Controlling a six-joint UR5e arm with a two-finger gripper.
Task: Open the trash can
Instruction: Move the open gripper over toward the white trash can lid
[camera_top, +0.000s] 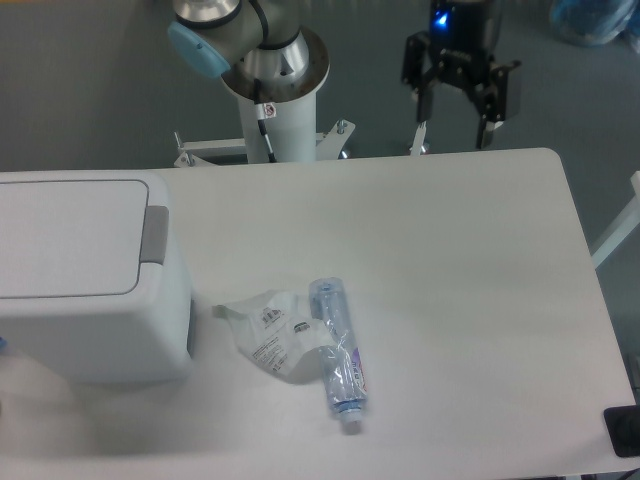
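The trash can (90, 280) is a large white boxy bin at the left of the table. Its flat white lid lies shut, and a grey rectangular tab (156, 235) sits on its right edge. My gripper (455, 135) hangs at the table's far edge, right of centre and far from the bin. Its two black fingers are spread apart and hold nothing.
A small clear plastic bottle (337, 352) lies on the table (450, 300) just right of the bin. A crumpled white printed wrapper (268, 332) lies beside it. The arm's base column (278, 95) stands behind the table.
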